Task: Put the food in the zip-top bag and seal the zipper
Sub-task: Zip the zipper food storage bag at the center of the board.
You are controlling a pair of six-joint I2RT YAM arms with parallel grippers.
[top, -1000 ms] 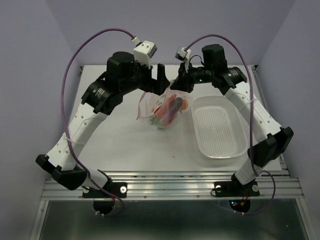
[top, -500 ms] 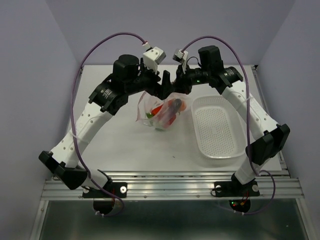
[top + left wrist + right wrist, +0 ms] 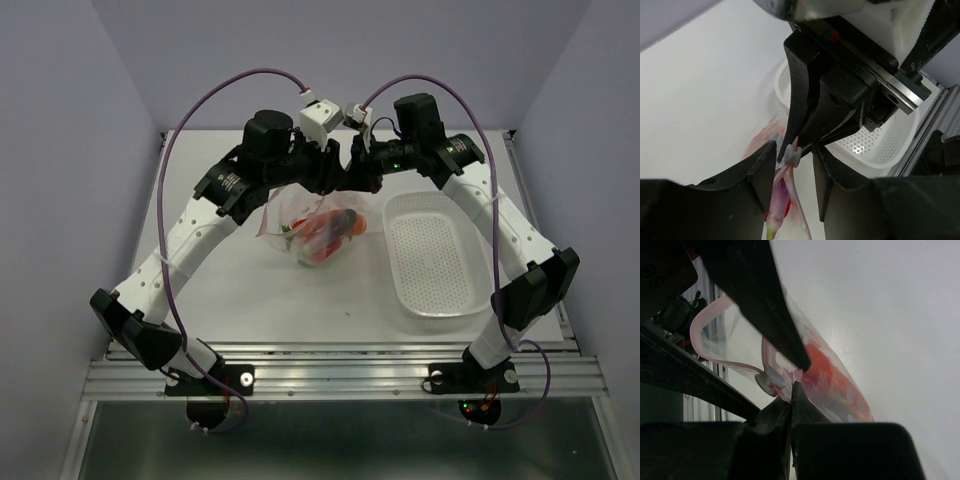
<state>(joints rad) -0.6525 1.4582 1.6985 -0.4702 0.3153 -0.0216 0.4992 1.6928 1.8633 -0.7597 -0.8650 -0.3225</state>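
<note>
Swung in from nine o'clock, the left gripper (image 3: 792, 156) straddles, jaws apart, the zipper (image 3: 732, 365) that the right gripper (image 3: 790, 390) pinches shut, while the floppy zip-top bag (image 3: 290, 215), weighted by the food (image 3: 330, 228), sags at their six o'clock and is best held by its stiffer strip.

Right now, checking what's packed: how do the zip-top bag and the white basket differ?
The zip-top bag is clear, crumpled plastic; the white basket is opaque and perforated. The bag holds the toy food; the basket shows nothing inside. The bag's mouth edge is pinched by the right end effector, while the basket lies flat and untouched. Both are over the white table.
</note>
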